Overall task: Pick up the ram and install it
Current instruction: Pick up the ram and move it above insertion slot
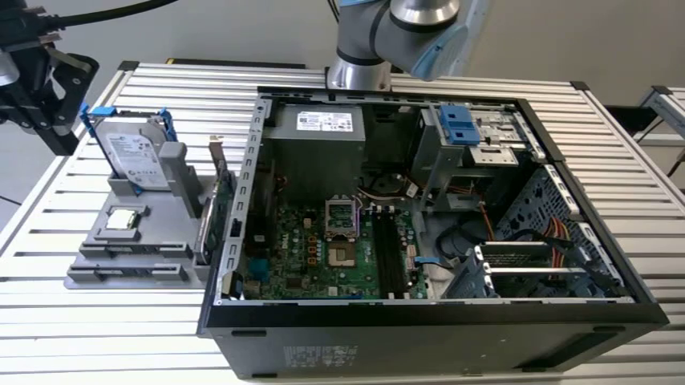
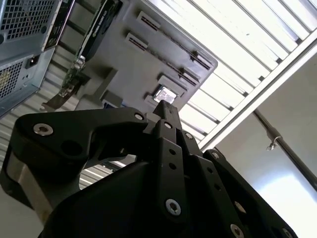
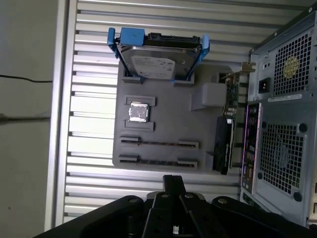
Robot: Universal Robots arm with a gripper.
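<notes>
First wrist view looks past the gripper [image 3: 174, 179], its fingers closed together, onto the grey parts holder [image 3: 173, 124] with its two long narrow slots [image 3: 158, 144].

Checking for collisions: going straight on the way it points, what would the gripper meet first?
The gripper would likely meet the gray tray near its long slots; depth is unclear.

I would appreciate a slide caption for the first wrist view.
Gripper facing the gray parts tray with hard drive, processor chip and expansion card, beside the computer case.
</notes>
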